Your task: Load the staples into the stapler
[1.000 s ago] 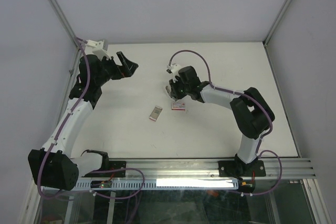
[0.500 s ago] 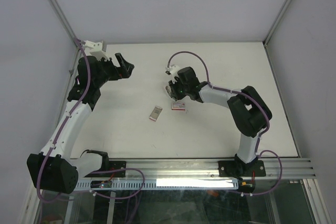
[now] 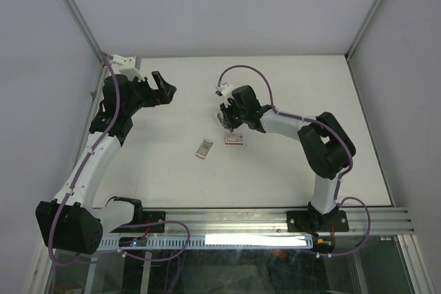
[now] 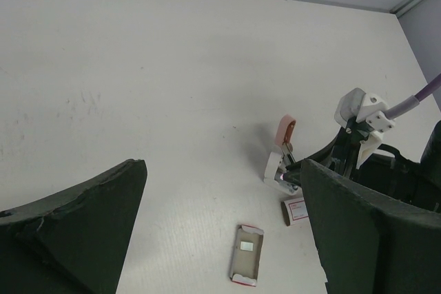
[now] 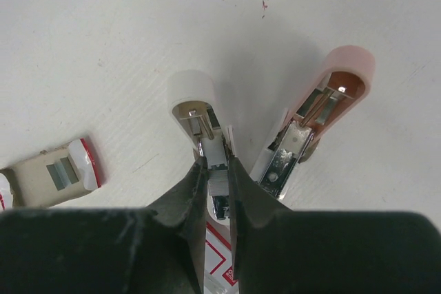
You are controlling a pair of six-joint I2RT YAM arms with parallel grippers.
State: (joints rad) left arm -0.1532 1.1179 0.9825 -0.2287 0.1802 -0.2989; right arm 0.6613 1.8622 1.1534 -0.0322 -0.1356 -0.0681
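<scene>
1. Grip comes first: the right gripper [image 5: 215,166] is nipped down narrow on the metal channel in the white half of the stapler [image 5: 195,94]. I'd hold that pinch firm and level so the channel faces up and doesn't twist.
2. The stapler stands sprung open, with its pink lid [image 5: 342,77] swung off to one side. The loading slot looks reachable, provided the lid isn't knocked shut.
3. The left gripper [image 3: 164,87] hangs wide and empty at the far left, well apart from everything. By my reckoning it is the one to fetch the strip, coming in low and square.
4. The staples [image 5: 60,172] lie flat on the table [image 3: 289,87], near the stapler but not touching it, beside the red-and-white box [image 3: 236,140].
5. They look like a small silvery-grey slab in a pale card tray with red ends: thin, slippery and easy to tip.
</scene>
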